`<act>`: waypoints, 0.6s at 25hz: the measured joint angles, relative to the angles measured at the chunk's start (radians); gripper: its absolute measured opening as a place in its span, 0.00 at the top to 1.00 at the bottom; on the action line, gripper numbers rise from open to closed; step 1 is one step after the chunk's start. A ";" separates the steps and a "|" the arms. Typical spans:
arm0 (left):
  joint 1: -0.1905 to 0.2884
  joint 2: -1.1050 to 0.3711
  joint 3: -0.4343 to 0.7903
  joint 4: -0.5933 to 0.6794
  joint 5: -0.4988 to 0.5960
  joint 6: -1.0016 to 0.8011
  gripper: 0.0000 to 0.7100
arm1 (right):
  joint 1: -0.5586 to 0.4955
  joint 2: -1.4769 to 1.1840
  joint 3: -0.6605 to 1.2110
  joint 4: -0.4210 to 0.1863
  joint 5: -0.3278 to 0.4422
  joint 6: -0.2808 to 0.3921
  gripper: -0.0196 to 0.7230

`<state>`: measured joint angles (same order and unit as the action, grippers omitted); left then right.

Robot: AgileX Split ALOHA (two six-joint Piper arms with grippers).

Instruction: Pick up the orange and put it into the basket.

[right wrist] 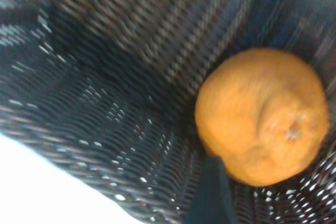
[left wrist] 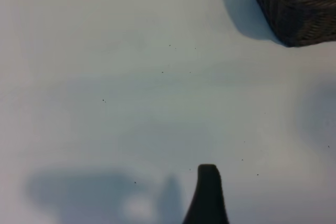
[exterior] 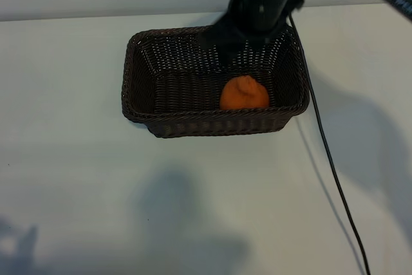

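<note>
Fingers of the right gripper point(exterior: 233, 56) hang above the basket point(exterior: 212, 123), blurred and dark against the weave; how far apart they stand cannot be told, but they hold nothing, for the orange point(exterior: 244, 93) lies apart from them on the basket floor. Seen from the exterior camera, the orange sits toward four o'clock of the basket's middle, close against the near wall. In the right wrist view the orange point(right wrist: 262, 116) rests on the woven floor with its stem dimple showing, and one dark finger point(right wrist: 210, 192) shows just beside it. Only one dark finger point(left wrist: 208, 195) of the left gripper shows in its own wrist view, above bare white bench point(left wrist: 131, 77) with a corner of the basket point(left wrist: 299, 9) well apart from it; that gripper stands open and holds nothing. A black cable point(exterior: 331, 159) trails over the bench past the basket's three o'clock side.
</note>
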<state>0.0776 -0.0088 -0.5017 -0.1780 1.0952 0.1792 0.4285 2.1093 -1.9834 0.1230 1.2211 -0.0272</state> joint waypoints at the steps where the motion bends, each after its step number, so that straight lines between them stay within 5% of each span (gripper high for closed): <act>1: 0.000 0.000 0.000 0.000 0.000 0.000 0.16 | 0.000 -0.006 -0.022 0.000 0.001 0.000 0.21; 8: 0.000 0.000 0.000 0.000 0.000 0.000 0.16 | -0.040 -0.008 -0.062 -0.042 0.004 -0.001 0.22; 15: 0.000 0.000 0.000 0.000 0.000 0.000 0.16 | -0.337 -0.008 -0.062 -0.063 0.004 -0.017 0.22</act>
<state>0.0776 -0.0088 -0.5017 -0.1780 1.0952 0.1792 0.0913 2.1011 -2.0455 0.0601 1.2251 -0.0445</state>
